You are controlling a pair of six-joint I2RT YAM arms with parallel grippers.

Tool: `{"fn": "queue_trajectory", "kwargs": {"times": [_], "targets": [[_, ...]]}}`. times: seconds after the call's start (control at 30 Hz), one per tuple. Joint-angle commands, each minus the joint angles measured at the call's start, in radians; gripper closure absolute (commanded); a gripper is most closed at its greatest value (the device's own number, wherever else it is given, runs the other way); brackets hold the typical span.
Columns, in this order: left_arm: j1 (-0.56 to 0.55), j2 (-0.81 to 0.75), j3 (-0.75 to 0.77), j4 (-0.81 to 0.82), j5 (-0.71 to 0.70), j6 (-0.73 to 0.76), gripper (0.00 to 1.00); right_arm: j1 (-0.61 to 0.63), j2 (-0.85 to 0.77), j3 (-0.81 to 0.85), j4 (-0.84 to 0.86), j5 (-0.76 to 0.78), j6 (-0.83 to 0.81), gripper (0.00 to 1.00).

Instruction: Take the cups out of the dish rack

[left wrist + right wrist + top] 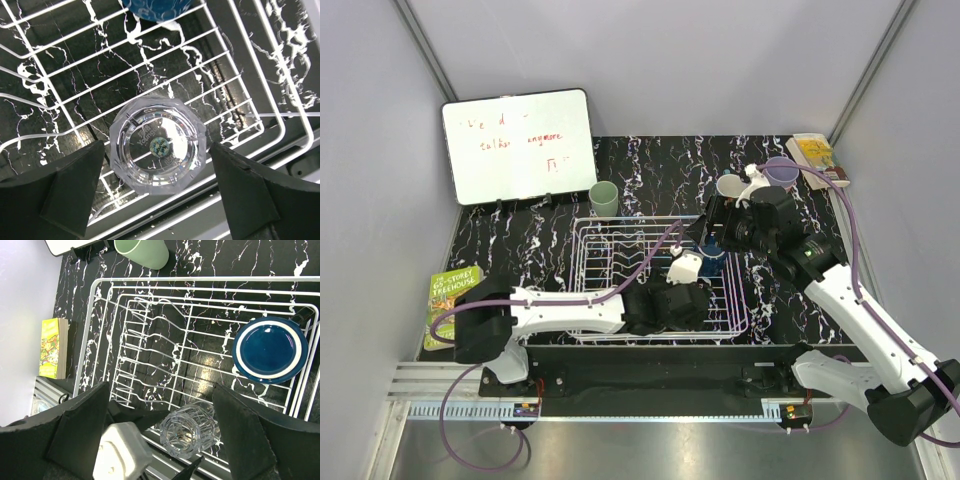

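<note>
Below the left gripper — open toward 9 and 3 o'clock — sits the clear glass, probably slick and fragile; pinch its faceted walls

Red marker handwriting on whiteboard: middle line ends approx. "anymore" (rest too faint to read). Cover of green book at left table edge: "-STOREY TREEHOUSE", no. ahead of it too small. Embossed lettering round base of clear glass, plus small round sticker at centre w/ print, neither legible. Yellow book far right: unreadable.
</note>
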Motion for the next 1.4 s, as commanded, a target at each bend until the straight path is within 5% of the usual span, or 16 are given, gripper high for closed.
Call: {"fn": "queue_trajectory", "kwargs": {"times": [0.0, 0.07, 0.1, 0.27, 0.8, 0.9, 1.13, 1.37], "targets": [[-0.002, 0.022, 0.036, 0.030, 0.015, 0.017, 0.21, 0.009, -0.019, 0.002, 0.044, 0.003, 0.008, 0.09], [-0.002, 0.022, 0.039, 0.030, 0.015, 0.023, 0.36, 0.008, -0.020, 0.004, 0.044, 0.003, 0.008, 0.09], [-0.002, 0.020, 0.039, 0.032, 0.017, 0.023, 0.54, 0.011, -0.020, 0.002, 0.044, 0.003, 0.008, 0.09], [-0.002, -0.003, 0.030, 0.030, 0.018, 0.026, 1.00, 0.009, -0.022, 0.005, 0.044, 0.005, 0.008, 0.10], [0.015, -0.398, 0.011, 0.116, -0.172, 0.198, 1.00, 0.009, -0.077, 0.024, 0.027, 0.051, 0.000, 0.10], [0.078, -0.513, -0.048, 0.232, -0.094, 0.218, 1.00, 0.009, -0.085, 0.013, 0.042, 0.038, 0.011, 0.10], [0.438, -0.757, -0.419, 0.646, 0.401, 0.034, 1.00, 0.009, -0.134, -0.039, 0.115, -0.015, 0.046, 0.10], [0.625, -0.761, -0.604, 1.086, 0.702, -0.146, 1.00, 0.009, -0.175, -0.070, 0.200, -0.100, 0.083, 0.11]]}}
